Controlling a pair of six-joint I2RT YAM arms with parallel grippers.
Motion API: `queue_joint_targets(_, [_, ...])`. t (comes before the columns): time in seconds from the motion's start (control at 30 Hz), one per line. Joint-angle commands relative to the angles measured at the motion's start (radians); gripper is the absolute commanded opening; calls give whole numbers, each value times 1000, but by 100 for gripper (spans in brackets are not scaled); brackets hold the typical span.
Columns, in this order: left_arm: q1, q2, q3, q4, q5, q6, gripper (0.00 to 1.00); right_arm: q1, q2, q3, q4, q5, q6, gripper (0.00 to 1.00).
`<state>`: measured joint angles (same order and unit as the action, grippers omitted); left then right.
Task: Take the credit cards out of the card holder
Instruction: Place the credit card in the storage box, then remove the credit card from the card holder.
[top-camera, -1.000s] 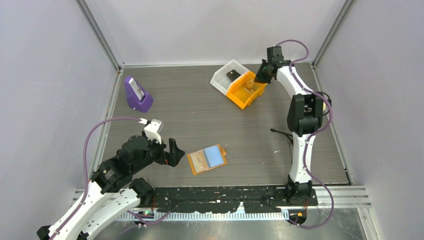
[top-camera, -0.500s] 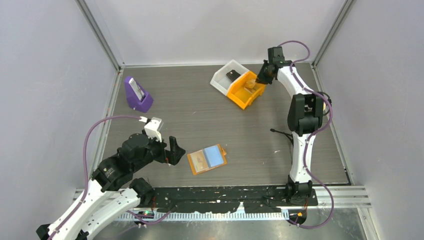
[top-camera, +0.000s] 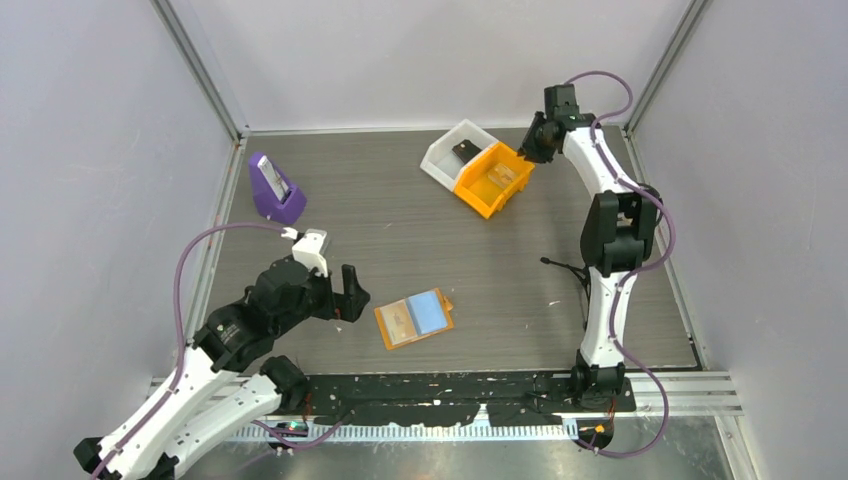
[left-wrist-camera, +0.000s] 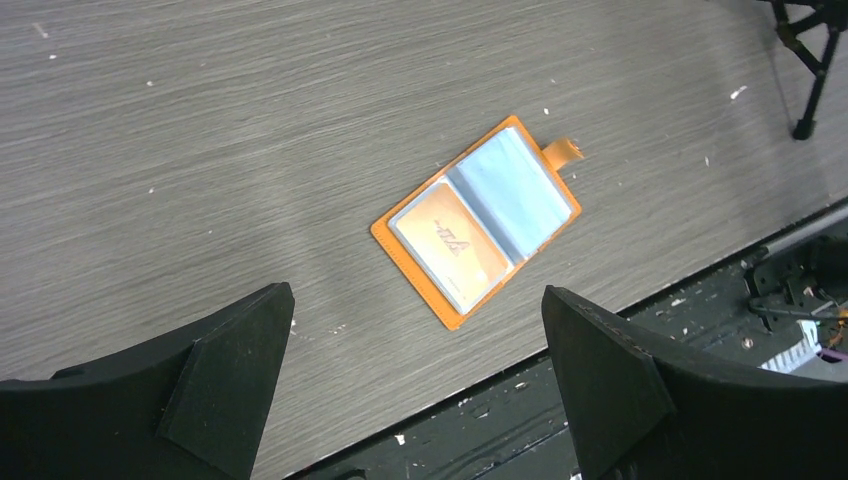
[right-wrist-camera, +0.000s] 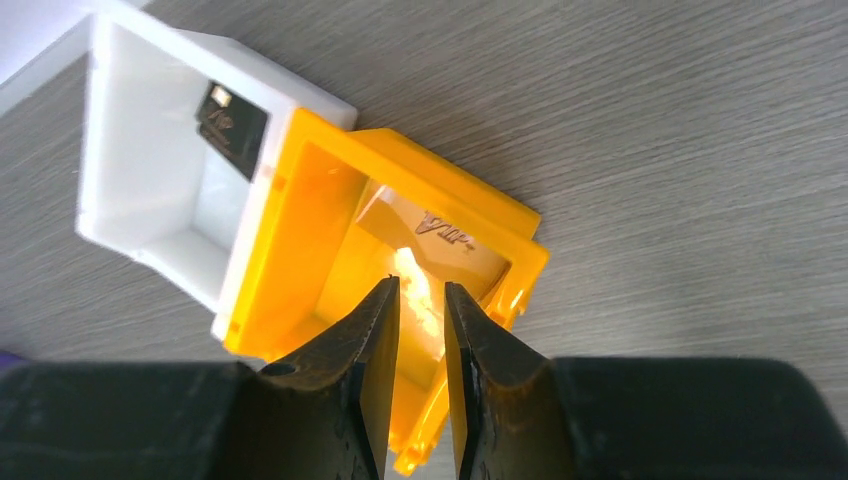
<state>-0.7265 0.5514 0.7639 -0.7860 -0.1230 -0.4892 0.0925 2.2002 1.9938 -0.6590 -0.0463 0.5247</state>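
The card holder (top-camera: 413, 319) lies open like a book near the table's front edge, orange with light blue panels. A gold card (left-wrist-camera: 452, 243) shows under its left panel (left-wrist-camera: 478, 222). My left gripper (top-camera: 350, 290) hovers just left of it, open wide with nothing between its fingers (left-wrist-camera: 417, 297). My right gripper (top-camera: 530, 148) hangs over the orange bin (top-camera: 488, 180) at the back, jaws a narrow gap apart and holding nothing (right-wrist-camera: 420, 288). A gold card (right-wrist-camera: 440, 238) lies loose inside that bin.
A white bin (top-camera: 448, 152) touching the orange one holds a black card (right-wrist-camera: 232, 125). A purple stand (top-camera: 272, 190) with a device in it is at the back left. A small black tripod stands by the right arm. A black strip (left-wrist-camera: 560, 400) borders the front edge.
My right gripper's jaws have parted and it has drawn back up from the orange bin, leaving the gold card inside. The left gripper has edged a little toward the card holder.
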Motion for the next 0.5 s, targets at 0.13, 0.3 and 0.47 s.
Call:
queue_joint_targets(0.13, [-2,61,9,-35,-84,-116,100,70,-257,-60,-7,-70,-78,31])
queue_joint_targets(0.3, [-1,52,-49,2,-57,-181,100,167,-433,-267,45,-119,-94,31])
queue_joint_targets(0.47, [-1,-10,-106,13,-102,-225,100,312,-585,-495,112,-113,-113,33])
